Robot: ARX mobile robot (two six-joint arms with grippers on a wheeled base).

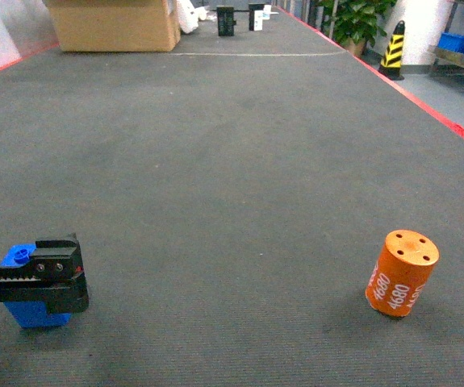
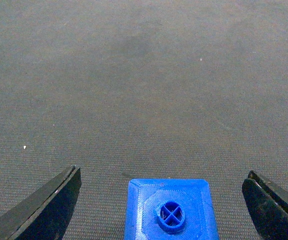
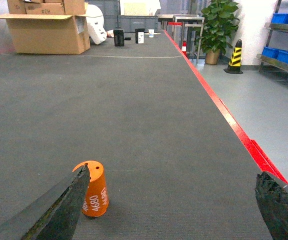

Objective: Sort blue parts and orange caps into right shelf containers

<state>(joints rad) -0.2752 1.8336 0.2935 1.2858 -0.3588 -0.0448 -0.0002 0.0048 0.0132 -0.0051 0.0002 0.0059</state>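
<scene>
Now your left gripper (image 2: pixel 166 200) spreads released jaws around the blue part (image 2: pixel 170 212); your right gripper (image 3: pixel 174 210), jaws released, is held back from the orange cap (image 3: pixel 94 189) on the floor (image 1: pixel 232 161).

The left gripper (image 2: pixel 164 210) sits low at seven o'clock with fingers (image 2: pixel 48 210) spread wide, and the right gripper (image 3: pixel 174 210) likewise seems open.

Warehouse-like hall: grey carpet floor (image 1: pixel 232 161), red boundary line (image 3: pixel 224 112), cardboard box (image 3: pixel 46 32), shelf crates (image 3: pixel 281 52), striped cone (image 1: pixel 393 47).
</scene>
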